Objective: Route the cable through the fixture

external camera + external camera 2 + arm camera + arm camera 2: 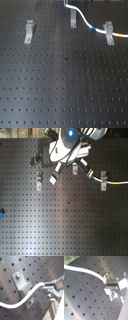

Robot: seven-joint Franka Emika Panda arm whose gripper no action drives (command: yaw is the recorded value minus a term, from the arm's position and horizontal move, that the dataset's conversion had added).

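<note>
On the black perforated board stand three grey clips, and the white cable comes down past the middle clip and runs on through the right-hand clip, with its blue band just before that clip and its yellow band just beyond it. In the first wrist view the cable lies across a grey clip and ends between the gripper fingers, which are pinched tight on it. The left-hand clip stands well apart from the cable, untouched.
</note>
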